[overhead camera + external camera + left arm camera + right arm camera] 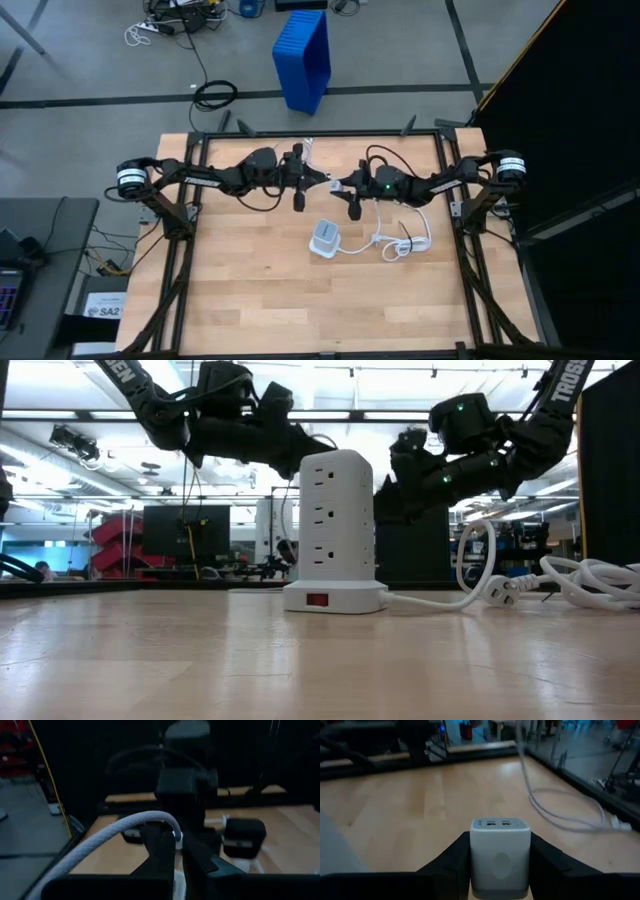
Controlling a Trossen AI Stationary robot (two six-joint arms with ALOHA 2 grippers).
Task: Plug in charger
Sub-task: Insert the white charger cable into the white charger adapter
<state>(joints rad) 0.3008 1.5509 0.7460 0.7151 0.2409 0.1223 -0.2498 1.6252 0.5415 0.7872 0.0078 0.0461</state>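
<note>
Charger (500,862) first: I saw one small block of smooth, matte white plastic with rounded corners, pinched flat between the two dark fingers (445,862) of the right jaws. Those jaws stood part open, about the width of the block, with a finger pressed to each side. The face pointing away from the jaws carried two small slots side by side. The block was clear of the desk (250,290), which was pale wood laid in jointed strips.

My left jaws were closed tight on one white cable (125,827), round and with a woven look. It curved out of the pinch and ran off to one side. Both sets of jaws hung in the air tip to tip, near each other but apart.

Beneath that gap, on the desk, stood one upright white socket tower (338,525) with a rounded top and a wider base. I counted three sockets stacked on the face toward the low camera, and one small red switch on the base. Its thick, smooth white cord (590,580) lay in loose loops under the right jaws, ending in one plug (500,592) lying on the wood.

Beyond the jaws, one ribbed blue plastic bin (303,58) sat on the grey floor.
</note>
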